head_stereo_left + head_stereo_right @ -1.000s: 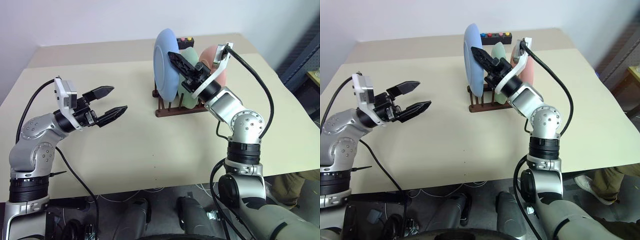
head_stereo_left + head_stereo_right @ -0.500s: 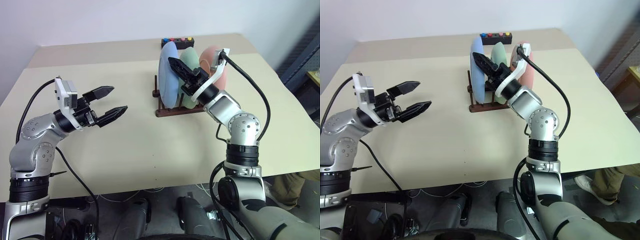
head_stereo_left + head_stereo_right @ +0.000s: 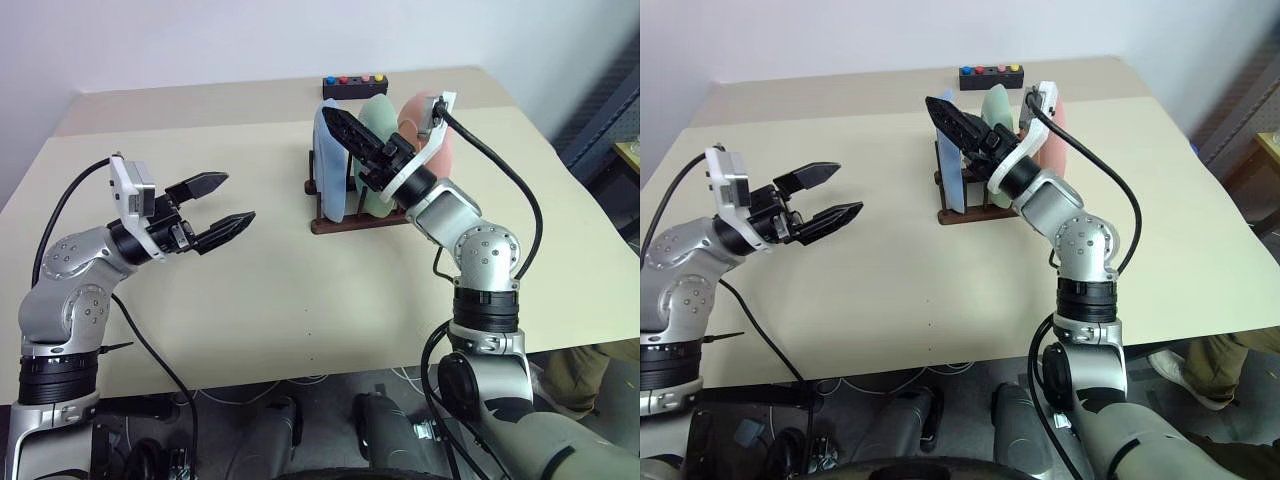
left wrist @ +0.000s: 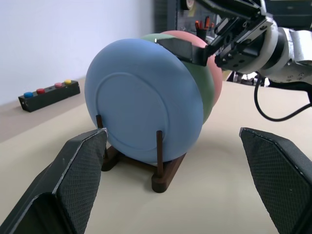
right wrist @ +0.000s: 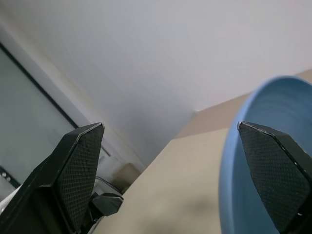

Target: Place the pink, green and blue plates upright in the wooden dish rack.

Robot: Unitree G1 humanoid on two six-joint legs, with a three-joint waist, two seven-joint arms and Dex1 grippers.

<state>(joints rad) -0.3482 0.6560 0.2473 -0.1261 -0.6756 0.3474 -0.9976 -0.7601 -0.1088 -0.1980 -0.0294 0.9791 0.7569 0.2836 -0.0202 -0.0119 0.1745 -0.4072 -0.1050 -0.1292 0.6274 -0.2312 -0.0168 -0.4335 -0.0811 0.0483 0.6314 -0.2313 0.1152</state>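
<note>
Three smooth matte round plates, blue [image 4: 144, 109], green [image 3: 378, 125] and pink [image 3: 440, 150], stand upright between the dark wooden rack's [image 4: 163, 178] thin pegs near the desk's [image 3: 300, 300] far edge. The left wrist view shows the blue plate's ringed underside. Both the left gripper [image 3: 225, 205] and the right gripper [image 3: 350, 135] have their fingers apart, holding nothing.

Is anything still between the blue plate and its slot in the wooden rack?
Nothing visible: the blue plate already stands upright between the pegs of the wooden rack, beside the green plate. The right claw is open above it.

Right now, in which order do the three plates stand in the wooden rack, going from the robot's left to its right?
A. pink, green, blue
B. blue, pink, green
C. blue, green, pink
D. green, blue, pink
C: the head view shows the blue plate on the left end of the rack, the green plate in the middle, and the pink plate on the right.
</note>
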